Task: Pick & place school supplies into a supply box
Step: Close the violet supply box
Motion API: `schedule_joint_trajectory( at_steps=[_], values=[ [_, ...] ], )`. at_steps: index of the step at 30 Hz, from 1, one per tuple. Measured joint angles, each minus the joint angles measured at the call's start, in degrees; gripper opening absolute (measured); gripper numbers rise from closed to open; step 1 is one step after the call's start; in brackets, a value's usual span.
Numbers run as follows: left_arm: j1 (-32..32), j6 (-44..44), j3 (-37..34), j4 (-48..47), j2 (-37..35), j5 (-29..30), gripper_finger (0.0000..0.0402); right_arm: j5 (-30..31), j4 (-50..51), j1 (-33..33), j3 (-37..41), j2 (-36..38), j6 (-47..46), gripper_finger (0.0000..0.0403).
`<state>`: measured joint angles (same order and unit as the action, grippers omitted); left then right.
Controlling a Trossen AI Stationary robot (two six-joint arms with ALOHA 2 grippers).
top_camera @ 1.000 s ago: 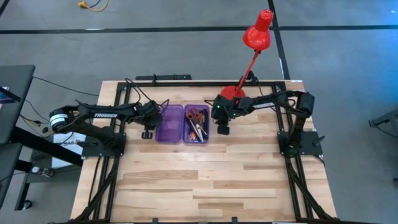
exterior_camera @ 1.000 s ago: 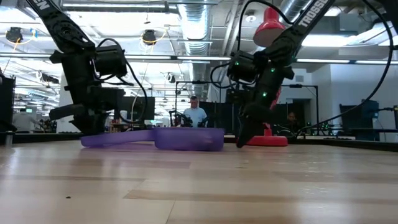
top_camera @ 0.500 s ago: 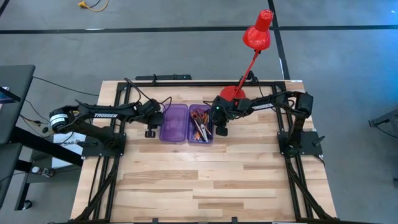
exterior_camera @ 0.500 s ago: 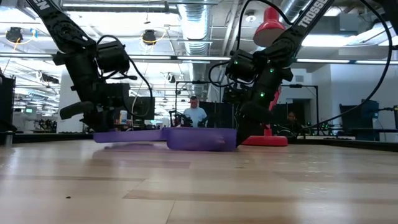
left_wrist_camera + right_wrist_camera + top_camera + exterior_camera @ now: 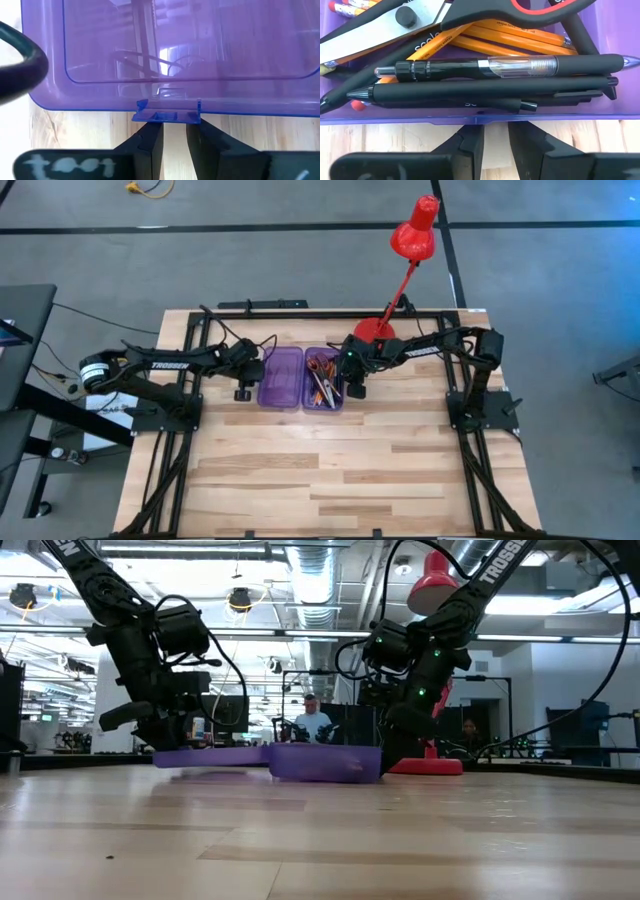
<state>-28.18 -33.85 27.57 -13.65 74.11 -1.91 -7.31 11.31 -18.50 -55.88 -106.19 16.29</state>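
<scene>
We see the open box [image 5: 300, 378] on the far middle of the table [image 5: 330, 470]. Pens [image 5: 490, 90], pencils [image 5: 510, 42] and scissors [image 5: 420, 17] fill its right half. Left gripper [image 5: 240, 392] touches the left edge, right gripper [image 5: 357, 388] the right edge; both are narrowly parted, grasping nothing.

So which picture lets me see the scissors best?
The right wrist view: the scissors fill its top, silver blade and red-trimmed black handle lying over the pencils. The high view shows them small but clear in the box. The low and left wrist views hide them.
</scene>
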Motion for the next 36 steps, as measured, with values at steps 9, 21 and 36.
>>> schedule_joint_trajectory(
  at_steps=[9,21,36],
  values=[
    [0.0,0.1,0.0,-0.8,0.0,-0.2,0.0073,-0.3,0.2,-0.6,0.0,0.0,0.1,0.0082],
    [0.3,0.4,0.1,-2.0,-1.7,0.1,0.0073,-0.3,0.7,-0.7,0.0,0.0,0.2,0.0082],
    [1.1,0.6,0.1,-4.8,-14.7,0.7,0.0073,-0.2,0.8,-0.7,0.0,0.0,0.2,0.0082]
  ],
)
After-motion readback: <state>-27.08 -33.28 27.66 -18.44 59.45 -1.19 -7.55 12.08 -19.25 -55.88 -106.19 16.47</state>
